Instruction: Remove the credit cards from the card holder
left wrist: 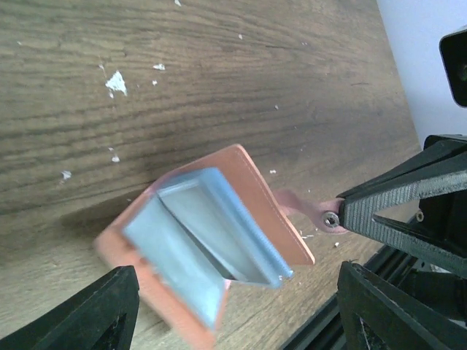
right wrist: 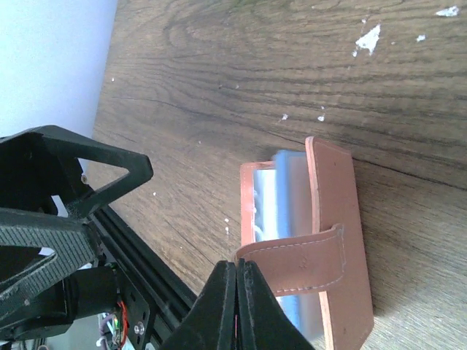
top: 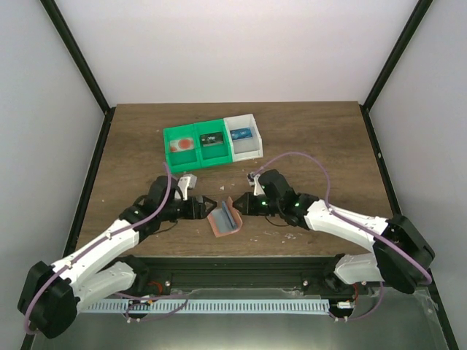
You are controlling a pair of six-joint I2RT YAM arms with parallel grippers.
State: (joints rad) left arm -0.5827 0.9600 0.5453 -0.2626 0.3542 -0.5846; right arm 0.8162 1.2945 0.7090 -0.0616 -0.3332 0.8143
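Top camera looked down from behind over the whole counter point(top: 314, 146); both wrist cameras closely faced the card holder point(left wrist: 204, 240) from opposite sides

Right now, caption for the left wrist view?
Open pink wallet above the table, right gripper pinching its tab, left gripper open.

Dark wood-grain tabletop point(top: 131, 146), flecked with white crumbs point(left wrist: 115, 82).
Toward 12 o'clock, green bin point(top: 195, 160) touching white bin point(top: 246, 152); toward 6 o'clock, salmon-pink card holder point(top: 224, 219) held half open, pale blue inside.
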